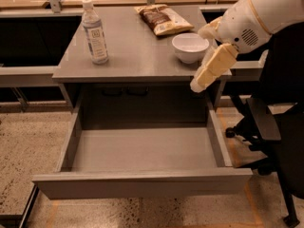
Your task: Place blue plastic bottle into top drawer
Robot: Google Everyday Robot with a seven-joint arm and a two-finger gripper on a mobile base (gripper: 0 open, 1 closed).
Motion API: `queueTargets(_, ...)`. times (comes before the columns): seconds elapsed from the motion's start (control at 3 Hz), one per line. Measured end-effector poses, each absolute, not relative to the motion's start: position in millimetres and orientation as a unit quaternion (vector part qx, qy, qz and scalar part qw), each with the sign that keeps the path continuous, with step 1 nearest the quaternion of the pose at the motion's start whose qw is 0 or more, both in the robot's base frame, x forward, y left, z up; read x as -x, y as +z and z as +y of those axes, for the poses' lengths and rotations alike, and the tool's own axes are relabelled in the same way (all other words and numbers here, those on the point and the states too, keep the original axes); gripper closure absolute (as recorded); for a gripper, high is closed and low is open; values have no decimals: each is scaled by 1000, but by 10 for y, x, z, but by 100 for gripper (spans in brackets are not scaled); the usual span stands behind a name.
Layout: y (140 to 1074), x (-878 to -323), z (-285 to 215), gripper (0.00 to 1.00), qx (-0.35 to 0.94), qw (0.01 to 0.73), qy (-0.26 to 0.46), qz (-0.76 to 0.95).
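Note:
The blue plastic bottle (95, 32), clear with a white cap and a white label, stands upright on the left part of the grey desk top (137, 56). The top drawer (142, 184) is pulled fully out below the desk, and its inside is bare. My gripper (198, 83), cream coloured on a white arm, hangs tilted down-left at the desk's front right edge, just in front of a white bowl. It holds nothing and is far to the right of the bottle.
A white bowl (190, 46) sits on the right of the desk top. A brown snack bag (164, 19) lies behind it. A black office chair (280, 127) stands close to the right of the drawer. Dark side tables flank the desk.

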State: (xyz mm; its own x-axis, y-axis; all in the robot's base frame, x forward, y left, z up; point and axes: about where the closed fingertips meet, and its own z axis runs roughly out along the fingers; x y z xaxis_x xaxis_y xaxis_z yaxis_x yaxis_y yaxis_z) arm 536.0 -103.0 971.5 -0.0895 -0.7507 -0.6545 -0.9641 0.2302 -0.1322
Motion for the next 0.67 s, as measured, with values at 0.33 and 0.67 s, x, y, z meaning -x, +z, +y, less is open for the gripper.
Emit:
queueTargets(0.33, 9748, -5589, -795, 0, 582, 362, 176, 706)
queueTargets(0.67, 9774, -6068, -447, 0, 590, 407, 175, 675)
